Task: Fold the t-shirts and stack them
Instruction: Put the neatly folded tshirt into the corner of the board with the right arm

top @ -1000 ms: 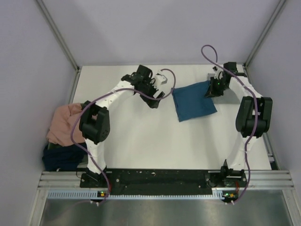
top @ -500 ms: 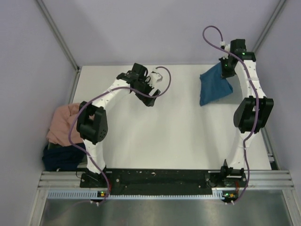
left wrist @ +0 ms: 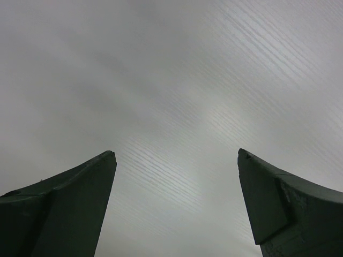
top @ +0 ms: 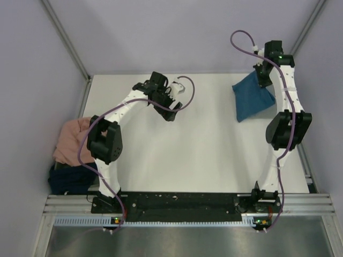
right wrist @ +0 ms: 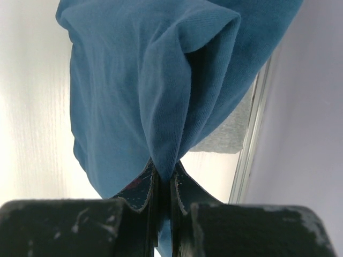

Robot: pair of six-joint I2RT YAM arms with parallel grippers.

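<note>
A folded teal-blue t-shirt hangs at the back right of the table, pinched at its top edge by my right gripper. In the right wrist view the gripper is shut on a fold of the teal cloth, and a strip of grey t-shirt lies on the table under it, by the right rail. My left gripper hovers at the back centre, open. Its wrist view shows the gripper above bare table. A salmon-pink t-shirt and a dark navy one lie heaped at the left edge.
A metal rail and the lavender side wall run close beside the hanging shirt. Purple cables loop off both arms. The arm bases stand on the black bar at the near edge.
My right gripper has lifted the teal-blue t-shirt off the table and carried it back and to the right. The left arm has drawn slightly back and left.
</note>
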